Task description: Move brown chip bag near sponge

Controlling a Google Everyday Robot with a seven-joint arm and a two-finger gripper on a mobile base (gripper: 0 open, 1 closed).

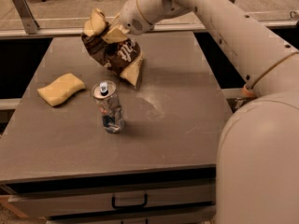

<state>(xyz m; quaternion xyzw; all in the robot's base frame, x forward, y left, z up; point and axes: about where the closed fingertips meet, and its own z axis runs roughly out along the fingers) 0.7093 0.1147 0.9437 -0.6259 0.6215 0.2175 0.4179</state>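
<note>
One hand (111,31), upper centre, clamping airborne brown chip bag (117,56); hazard: dangling corner may topple can (108,107) short of sponge (60,88).

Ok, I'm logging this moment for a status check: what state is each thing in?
brown chip bag: crumpled, held up by its top, hanging tilted over the table.
gripper: jaws shut on the brown chip bag, above the table's far side.
sponge: lying flat on the table's left side, untouched.
drink can: standing upright, in front of the bag.
drawer: closed.
</note>
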